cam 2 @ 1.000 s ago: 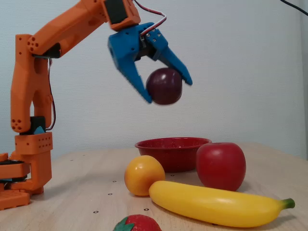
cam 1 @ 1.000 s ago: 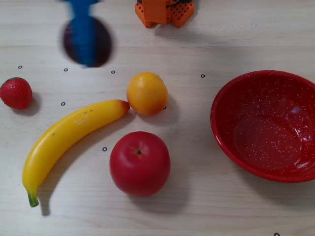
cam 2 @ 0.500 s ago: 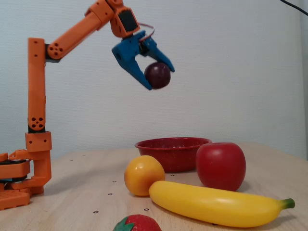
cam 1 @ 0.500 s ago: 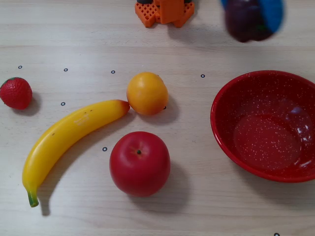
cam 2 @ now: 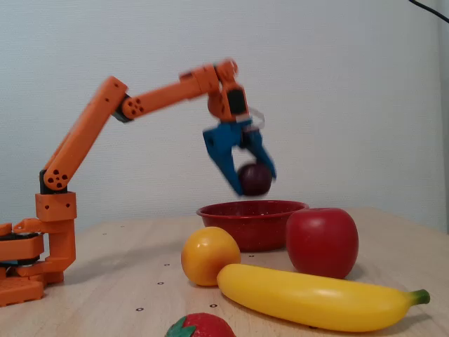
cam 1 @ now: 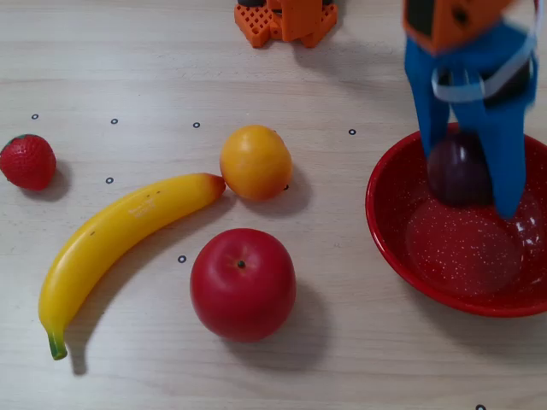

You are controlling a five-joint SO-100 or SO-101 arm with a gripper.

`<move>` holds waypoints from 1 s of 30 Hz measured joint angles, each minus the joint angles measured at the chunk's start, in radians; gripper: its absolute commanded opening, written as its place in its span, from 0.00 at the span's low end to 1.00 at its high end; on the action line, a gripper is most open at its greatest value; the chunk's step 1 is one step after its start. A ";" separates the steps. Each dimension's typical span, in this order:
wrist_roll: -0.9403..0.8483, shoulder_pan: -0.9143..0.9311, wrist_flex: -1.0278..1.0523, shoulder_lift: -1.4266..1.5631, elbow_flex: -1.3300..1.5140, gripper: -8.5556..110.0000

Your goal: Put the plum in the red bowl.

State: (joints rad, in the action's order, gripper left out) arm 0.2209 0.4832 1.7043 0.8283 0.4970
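The dark purple plum (cam 1: pixel 458 171) (cam 2: pixel 255 179) is held between the blue fingers of my gripper (cam 1: pixel 470 184) (cam 2: pixel 253 184), which is shut on it. In a fixed view from above it hangs over the red bowl (cam 1: pixel 402 248), toward the bowl's far side. In a fixed view from the side the plum hangs just above the rim of the speckled red bowl (cam 2: pixel 231 221), not touching it. The orange arm reaches out from its base at the left.
An orange (cam 1: pixel 255 161), a big red apple (cam 1: pixel 243 284), a yellow banana (cam 1: pixel 120 235) and a strawberry (cam 1: pixel 27 161) lie on the wooden table left of the bowl. The arm's base (cam 1: pixel 285 19) stands at the far edge.
The arm has swung from left of the base over to the bowl's side and dropped, carrying the plum from high up to just above the bowl's rim.
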 measured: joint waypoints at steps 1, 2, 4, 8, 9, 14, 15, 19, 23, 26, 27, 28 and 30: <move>0.000 0.005 0.000 -0.015 0.000 0.26; 0.000 0.009 0.000 -0.028 0.000 0.31; 0.000 0.018 0.000 -0.029 0.000 0.39; 0.000 0.023 0.002 -0.029 0.000 0.45; 0.000 0.021 0.003 -0.029 0.000 0.45; 0.000 0.021 0.017 -0.029 -0.002 0.47; 0.000 0.021 0.017 -0.029 -0.002 0.47; 0.000 0.021 0.017 -0.029 -0.002 0.39; -0.012 0.021 0.017 -0.015 -0.002 0.26; -0.021 0.021 0.026 0.058 -0.002 0.17; -0.029 0.020 0.043 0.095 -0.002 0.12; -0.029 0.017 0.060 0.137 -0.002 0.08; -0.029 0.014 0.072 0.210 -0.002 0.07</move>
State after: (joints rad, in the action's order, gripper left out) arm 0.1917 0.4970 1.7763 1.0385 0.4955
